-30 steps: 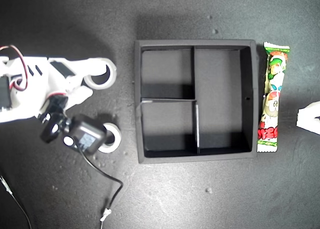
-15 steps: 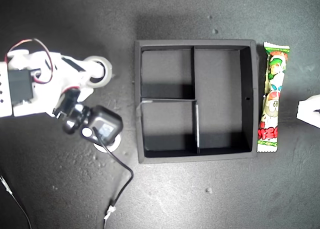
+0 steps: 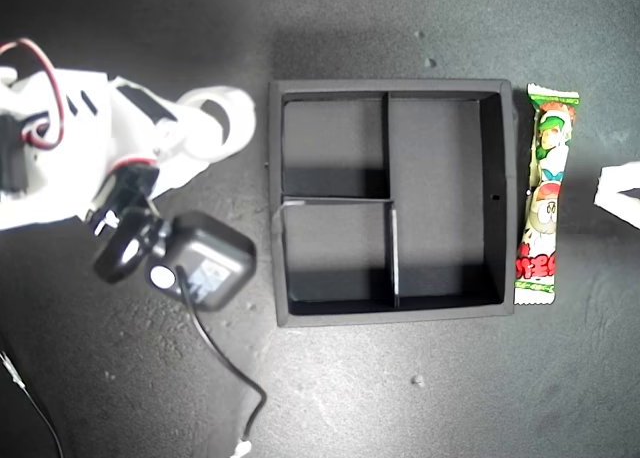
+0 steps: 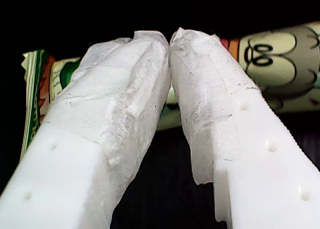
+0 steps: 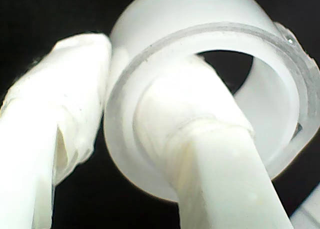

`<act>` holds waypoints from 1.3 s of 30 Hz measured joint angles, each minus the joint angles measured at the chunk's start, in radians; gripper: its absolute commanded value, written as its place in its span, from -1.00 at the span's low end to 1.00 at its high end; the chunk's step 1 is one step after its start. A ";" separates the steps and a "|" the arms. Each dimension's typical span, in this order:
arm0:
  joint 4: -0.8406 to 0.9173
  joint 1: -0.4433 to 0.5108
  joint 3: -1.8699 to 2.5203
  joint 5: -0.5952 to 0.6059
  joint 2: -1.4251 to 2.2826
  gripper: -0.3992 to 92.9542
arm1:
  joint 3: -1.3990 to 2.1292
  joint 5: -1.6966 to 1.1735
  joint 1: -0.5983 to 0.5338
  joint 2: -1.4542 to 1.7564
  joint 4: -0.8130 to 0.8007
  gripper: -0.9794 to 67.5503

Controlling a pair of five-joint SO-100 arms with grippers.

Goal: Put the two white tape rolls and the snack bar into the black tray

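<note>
In the exterior view's left, my second gripper point(image 3: 205, 128) is shut on a white tape roll point(image 3: 228, 113), close to the black tray's point(image 3: 390, 84) left wall. In the second wrist view one finger point(image 5: 200, 139) passes through the roll's point(image 5: 200, 34) open centre and the other presses its outside. No other tape roll shows. The snack bar point(image 3: 543, 193) lies flat along the tray's right wall, outside it. My first gripper point(image 3: 618, 193) sits at the exterior view's right edge, shut and empty point(image 4: 170, 39), with the snack bar point(image 4: 270, 54) just beyond its tips. All tray compartments are empty.
A black wrist camera block point(image 3: 200, 268) hangs under the second arm, and its cable point(image 3: 225, 358) trails toward the exterior view's lower edge. Small pale specks point(image 3: 417, 381) dot the dark table.
The second arm has carried its tape roll a little toward the tray. Its camera block now covers the spot where another white roll showed earlier. The first gripper has barely moved.
</note>
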 measured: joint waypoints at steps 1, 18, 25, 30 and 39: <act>0.011 0.000 -0.055 0.012 -0.043 -0.95 | 0.002 0.009 0.008 0.000 -0.017 -0.98; 0.107 0.049 -0.594 0.041 -0.635 -0.89 | -0.259 -0.495 -0.051 -0.005 0.350 -0.98; 0.242 0.071 -0.678 -0.005 -0.663 -0.57 | -0.259 -0.495 -0.051 -0.005 0.373 -0.98; 0.334 0.107 -0.752 -0.034 -0.693 -0.56 | -0.261 -0.495 -0.051 -0.015 0.383 -0.98; 0.522 0.124 -1.066 -0.040 -0.834 -0.58 | -0.321 -0.687 0.015 -0.072 0.451 -0.98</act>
